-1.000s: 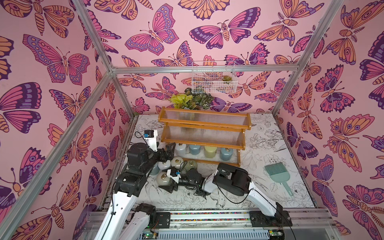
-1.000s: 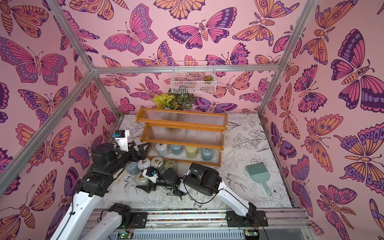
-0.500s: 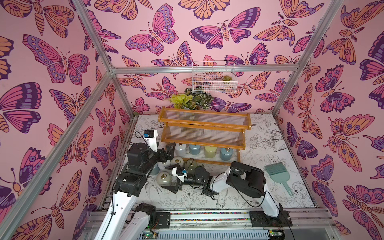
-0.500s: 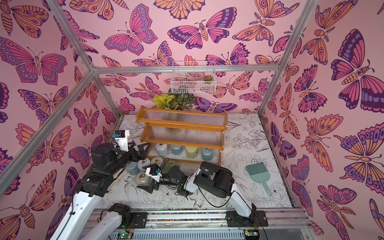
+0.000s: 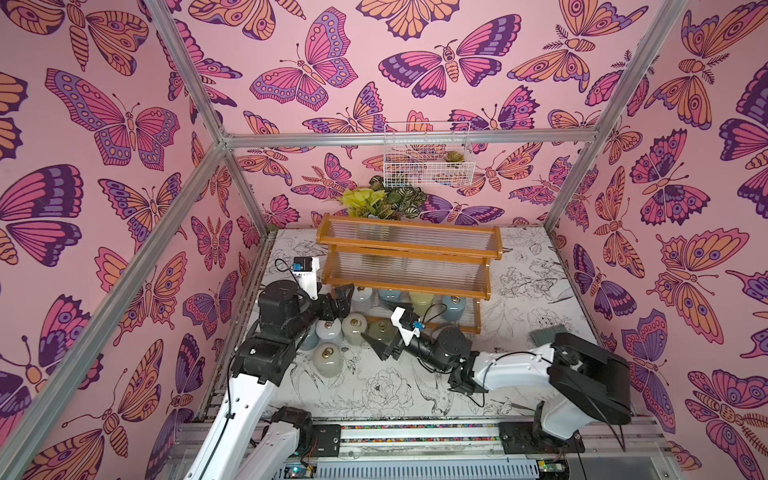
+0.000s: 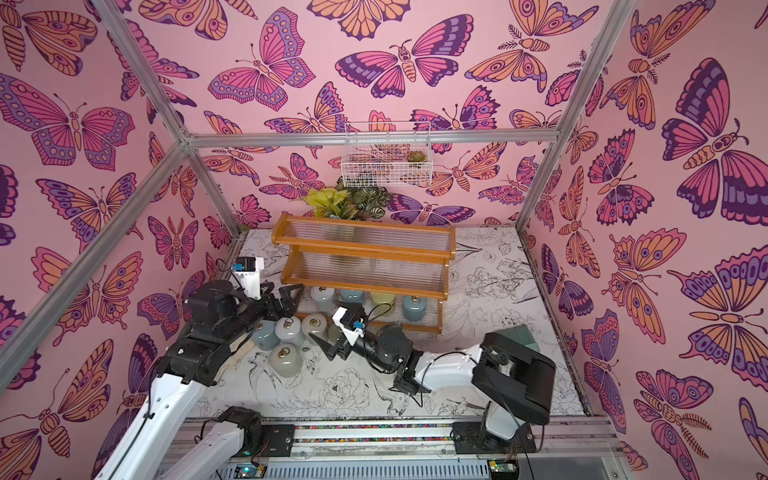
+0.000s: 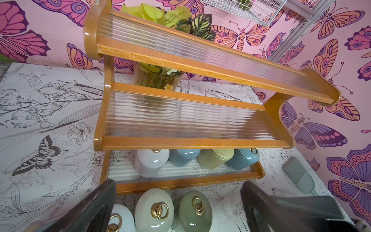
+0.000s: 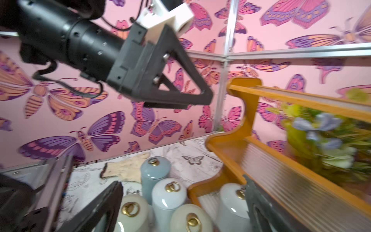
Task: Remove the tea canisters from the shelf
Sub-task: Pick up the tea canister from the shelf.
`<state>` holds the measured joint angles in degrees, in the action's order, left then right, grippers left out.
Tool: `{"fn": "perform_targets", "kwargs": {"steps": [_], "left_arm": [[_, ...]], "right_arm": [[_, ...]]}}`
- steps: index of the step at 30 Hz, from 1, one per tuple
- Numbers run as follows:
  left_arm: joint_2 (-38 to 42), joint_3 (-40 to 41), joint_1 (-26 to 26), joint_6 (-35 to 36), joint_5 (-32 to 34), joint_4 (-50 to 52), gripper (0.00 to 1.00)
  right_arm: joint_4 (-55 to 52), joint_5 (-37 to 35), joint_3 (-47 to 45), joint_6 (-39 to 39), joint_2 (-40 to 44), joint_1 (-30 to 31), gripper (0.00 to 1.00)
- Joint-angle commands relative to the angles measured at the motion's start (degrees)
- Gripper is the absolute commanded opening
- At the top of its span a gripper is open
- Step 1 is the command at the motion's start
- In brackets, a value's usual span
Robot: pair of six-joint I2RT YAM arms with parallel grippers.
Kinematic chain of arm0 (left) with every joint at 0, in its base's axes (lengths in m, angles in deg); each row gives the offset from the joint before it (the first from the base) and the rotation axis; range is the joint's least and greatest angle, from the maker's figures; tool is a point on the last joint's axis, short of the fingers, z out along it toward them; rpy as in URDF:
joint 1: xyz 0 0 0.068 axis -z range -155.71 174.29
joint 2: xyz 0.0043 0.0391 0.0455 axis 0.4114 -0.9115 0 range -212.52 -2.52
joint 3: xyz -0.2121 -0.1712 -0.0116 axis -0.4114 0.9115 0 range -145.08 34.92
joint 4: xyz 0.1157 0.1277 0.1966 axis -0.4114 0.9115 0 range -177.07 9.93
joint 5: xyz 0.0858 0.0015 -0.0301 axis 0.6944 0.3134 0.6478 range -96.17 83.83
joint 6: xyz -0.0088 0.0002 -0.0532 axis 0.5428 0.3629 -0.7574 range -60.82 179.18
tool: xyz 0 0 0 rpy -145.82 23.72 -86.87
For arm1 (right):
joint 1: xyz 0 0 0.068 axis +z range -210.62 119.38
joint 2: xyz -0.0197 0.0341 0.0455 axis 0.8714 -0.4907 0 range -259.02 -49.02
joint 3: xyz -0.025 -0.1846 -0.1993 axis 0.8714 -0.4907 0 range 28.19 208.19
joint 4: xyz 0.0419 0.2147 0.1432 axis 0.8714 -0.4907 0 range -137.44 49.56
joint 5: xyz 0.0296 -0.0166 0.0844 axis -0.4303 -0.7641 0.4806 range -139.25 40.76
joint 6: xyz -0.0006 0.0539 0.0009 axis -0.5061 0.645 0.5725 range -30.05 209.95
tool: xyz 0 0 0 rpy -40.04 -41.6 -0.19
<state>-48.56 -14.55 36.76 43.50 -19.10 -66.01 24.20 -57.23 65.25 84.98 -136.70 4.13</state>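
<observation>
The shelf (image 5: 409,253) (image 6: 365,249) (image 7: 180,124) (image 8: 261,152) stands at the back, its top two tiers bare. Its bottom tier holds several tea canisters: white (image 5: 360,294) (image 7: 151,162) (image 8: 232,202), blue (image 7: 183,157), yellow-green (image 5: 419,300) (image 7: 215,158) and blue-grey (image 5: 454,306) (image 7: 243,159). More canisters stand on the table in front: cream (image 5: 354,328) (image 7: 153,211), sage green (image 5: 379,330) (image 7: 194,211), pale white (image 5: 328,331) (image 8: 168,197) and grey-green (image 5: 328,360) (image 6: 284,360). My left gripper (image 5: 343,297) (image 6: 291,297) (image 7: 178,186) hovers open by the shelf's left end. My right gripper (image 5: 380,343) (image 6: 328,345) (image 8: 181,180) is open and empty beside the table cluster.
A teal brush (image 5: 544,334) (image 7: 299,174) lies right of the shelf, partly behind my right arm. A vase of plants (image 5: 382,201) stands behind the shelf under a white wire basket (image 5: 428,162). A beige rag (image 8: 124,170) lies by the left wall.
My right gripper opened, let go of the grey-green canister at the front of the cluster and drew back to the right. The left arm has stayed where it was.
</observation>
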Motion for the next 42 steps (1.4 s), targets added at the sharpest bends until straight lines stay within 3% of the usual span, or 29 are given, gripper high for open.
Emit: {"fn": "perform_targets", "kwargs": {"steps": [1, 6, 11, 15, 21, 26, 34, 42], "left_arm": [[-0.90, -0.74, 0.62, -0.29, -2.92, -1.31, 1.00], [-2.92, -0.01, 2.77, -1.41, -4.27, -4.39, 1.00], [-3.62, 0.84, 8.67, 0.13, -1.12, -6.99, 1.00], [-4.74, 1.55, 10.83, 0.03, -4.68, -9.35, 1.00], [-6.59, 3.04, 13.88, 0.81, -8.07, -13.30, 1.00], [-6.97, 4.38, 15.22, 1.03, -10.17, -16.67, 1.00], [-7.92, 4.75, 15.30, 1.64, -10.26, -18.66, 1.00], [-8.98, 4.13, 15.29, 2.28, -10.26, -19.04, 1.00]], "right_arm": [[-11.00, -12.71, -2.67, -2.17, 5.96, -0.74, 0.96], [-11.24, -20.27, -10.00, 0.20, 11.56, -1.53, 0.95], [-8.37, -27.41, -18.92, 4.46, 15.26, -1.73, 0.94], [-4.66, -34.74, -25.24, 8.88, 15.72, -1.74, 0.94], [-3.50, -42.76, -26.87, 11.27, 12.02, -2.44, 0.96], [0.53, -42.55, -27.49, 13.57, 8.53, -6.23, 0.97], [1.47, -33.92, -26.61, 16.72, 5.56, -14.72, 0.97], [8.34, -29.08, -23.89, 14.09, -2.84, -16.80, 0.97]]}}
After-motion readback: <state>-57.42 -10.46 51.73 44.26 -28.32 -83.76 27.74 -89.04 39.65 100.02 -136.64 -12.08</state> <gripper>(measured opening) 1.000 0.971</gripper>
